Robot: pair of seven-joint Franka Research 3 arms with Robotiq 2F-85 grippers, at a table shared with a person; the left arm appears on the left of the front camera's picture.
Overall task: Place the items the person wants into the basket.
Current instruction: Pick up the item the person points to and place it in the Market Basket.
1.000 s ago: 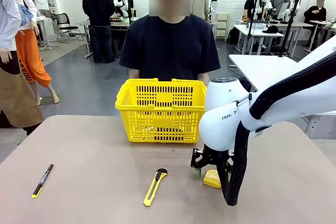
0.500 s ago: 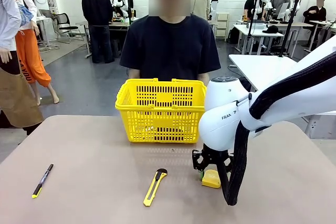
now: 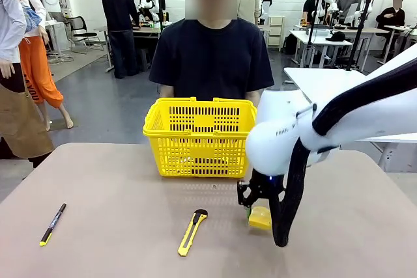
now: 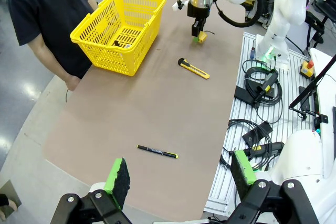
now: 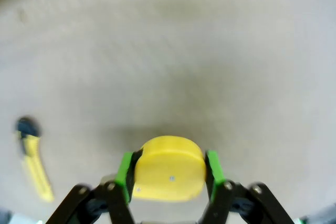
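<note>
The person (image 3: 212, 56) is standing at the far side behind the yellow basket (image 3: 199, 136). Nearer and to its right, the right gripper (image 3: 259, 208) is clamping the tape measure (image 5: 169, 168) just above the table (image 3: 117, 193). The left gripper (image 4: 181, 174) is hanging wide open, grasping nothing.

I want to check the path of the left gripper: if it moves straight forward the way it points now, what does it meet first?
The left gripper, open, points at bare table. Probably the tabletop comes first, close to the thin black pen, though depth is hard to judge.
</note>
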